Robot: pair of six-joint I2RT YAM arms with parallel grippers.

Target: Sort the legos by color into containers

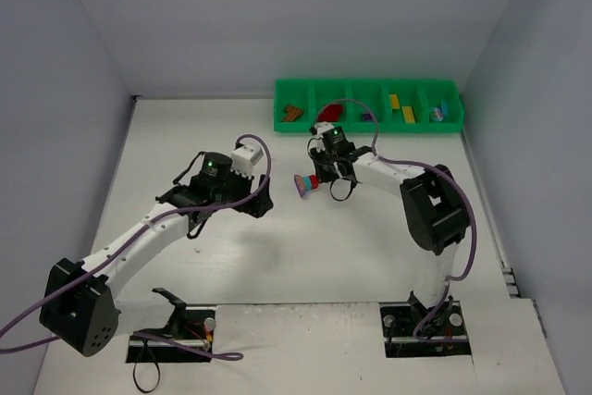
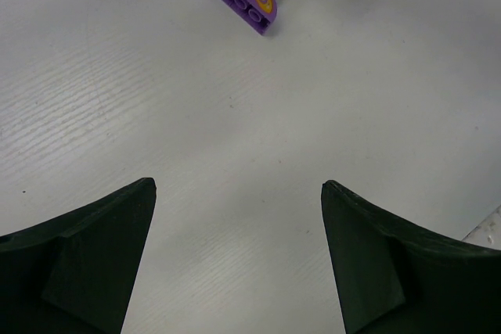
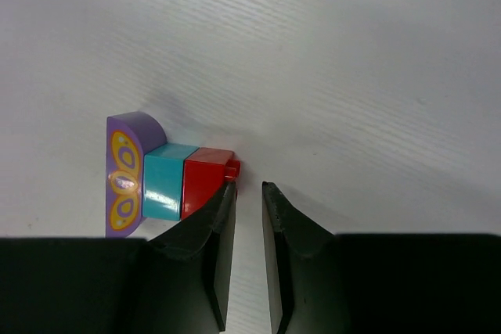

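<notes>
the only legos i see outside the green tray [image 1: 370, 127] are 1 stack of 3 bricks [image 1: 305, 182]. it lies on its side on the desk [image 1: 231, 265], about mid-width and short of the far edge. the tray sits along that far edge, toward the far right corner. the stack's long axis runs roughly parallel to the far edge. the purple arched brick [image 3: 125, 181] points toward the left edge, the teal brick [image 3: 163, 185] is in the middle, and the red brick [image 3: 205, 181] points toward the right edge.

the right gripper [image 3: 249, 187] sits just off the red end. its jaws are drawn almost together, with a thin slit between them and nothing in it. in the right wrist view 1 fingertip [image 3: 219, 209] touches or overlaps the red brick's corner; i cannot tell which. so the stack lies wholly to 1 side of the jaws, and its long axis follows their closing line rather than crossing it. my judgement: this arm must spread its jaws and shift toward the left edge, or turn its wrist, before it can pinch the stack.

the left gripper [image 2: 239, 185] has its jaws spread wide over bare desk, with the stack well ahead of it. it is the farther of the 2.
</notes>
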